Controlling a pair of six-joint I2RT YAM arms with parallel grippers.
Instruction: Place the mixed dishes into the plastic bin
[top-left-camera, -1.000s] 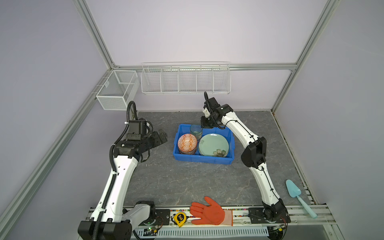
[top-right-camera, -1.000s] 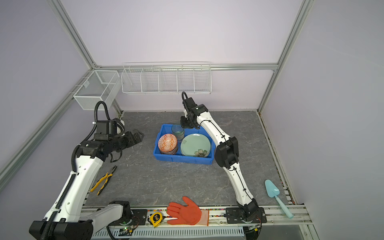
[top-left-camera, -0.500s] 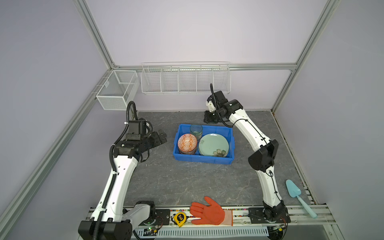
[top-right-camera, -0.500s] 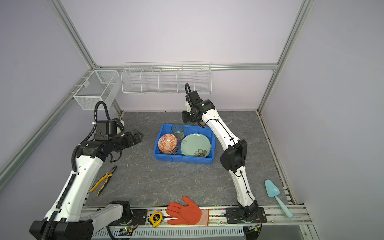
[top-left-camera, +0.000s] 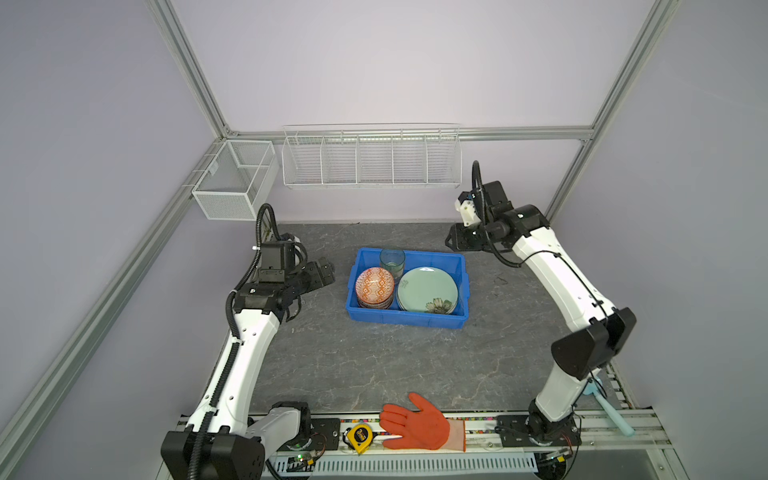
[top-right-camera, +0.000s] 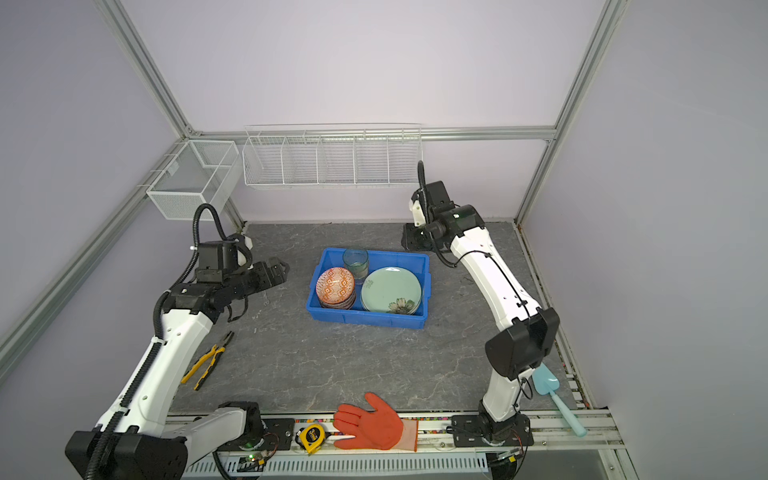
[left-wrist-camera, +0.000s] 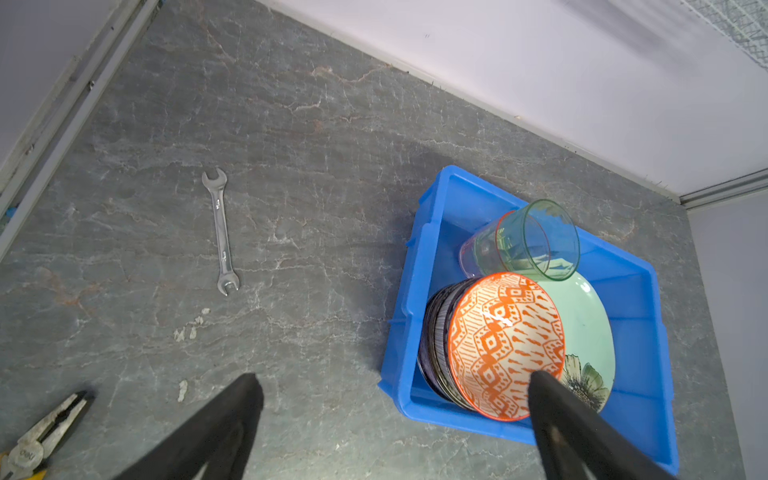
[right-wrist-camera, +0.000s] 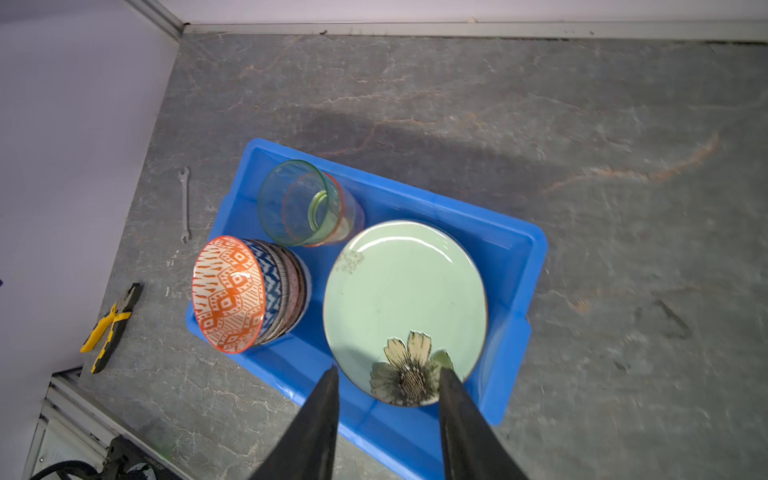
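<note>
Mixed dishes (top-right-camera: 390, 289) sat inside the bright blue rectangular plastic bin (top-left-camera: 405, 322). A mint green round plate with a flower print (top-left-camera: 428, 286) lay on its right side, and a stack of patterned bowls topped by an orange-and-white one (top-left-camera: 375, 284) stood on its left. A green translucent cup (top-left-camera: 392, 261) was nested in a pink one (left-wrist-camera: 478, 257) by its back wall. The right gripper (right-wrist-camera: 389, 370) hung near the bin's back right corner, jaws partly spread, holding nothing. The left gripper (top-left-camera: 324, 272), spread wide and empty, hovered left of the bin, touching nothing.
</note>
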